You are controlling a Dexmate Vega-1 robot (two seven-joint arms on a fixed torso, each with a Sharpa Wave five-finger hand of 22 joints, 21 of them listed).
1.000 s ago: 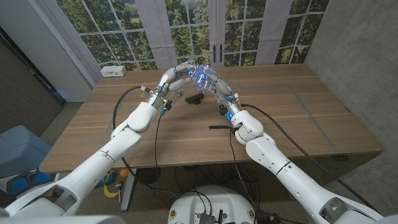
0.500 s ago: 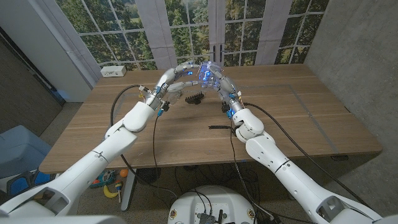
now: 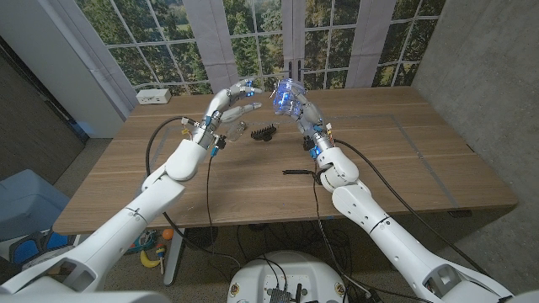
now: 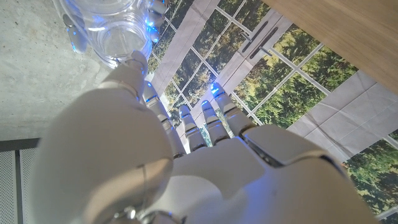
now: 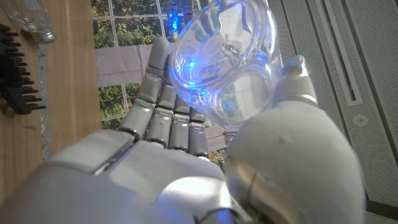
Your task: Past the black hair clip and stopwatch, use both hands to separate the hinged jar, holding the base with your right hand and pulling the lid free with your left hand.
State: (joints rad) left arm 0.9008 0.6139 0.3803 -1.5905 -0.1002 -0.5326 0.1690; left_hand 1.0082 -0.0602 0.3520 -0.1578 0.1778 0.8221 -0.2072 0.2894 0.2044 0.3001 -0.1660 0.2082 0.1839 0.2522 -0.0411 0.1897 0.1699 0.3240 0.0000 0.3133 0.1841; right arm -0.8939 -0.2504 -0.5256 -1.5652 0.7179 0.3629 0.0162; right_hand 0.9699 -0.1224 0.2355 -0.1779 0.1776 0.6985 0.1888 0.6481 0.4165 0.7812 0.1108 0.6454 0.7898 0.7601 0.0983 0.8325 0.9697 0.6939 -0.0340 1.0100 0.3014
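My right hand (image 3: pixel 295 103) holds the clear jar (image 3: pixel 285 94) up above the table's far middle; the glass (image 5: pixel 224 62) sits between its thumb and fingers, lit blue. My left hand (image 3: pixel 233 99) hovers a short way to the jar's left with its fingers spread and nothing visibly in them (image 4: pixel 205 118); the jar's rim (image 4: pixel 115 37) lies just past its thumb. The black hair clip (image 3: pixel 264 132) lies on the table below the gap between the hands. A small clear piece (image 3: pixel 238 129) lies beside the hair clip (image 5: pixel 15 74); I cannot tell whether it is the lid.
A thin black item (image 3: pixel 295 171) lies on the wooden table (image 3: pixel 404 160) nearer me, by my right forearm. A white power strip (image 3: pixel 153 96) sits at the far left edge. Windows stand behind the table, and a grey wall runs along the right.
Both hands were together on the jar; my left hand has come off it and drawn away to the left. My right hand has kept the jar, raising it slightly.
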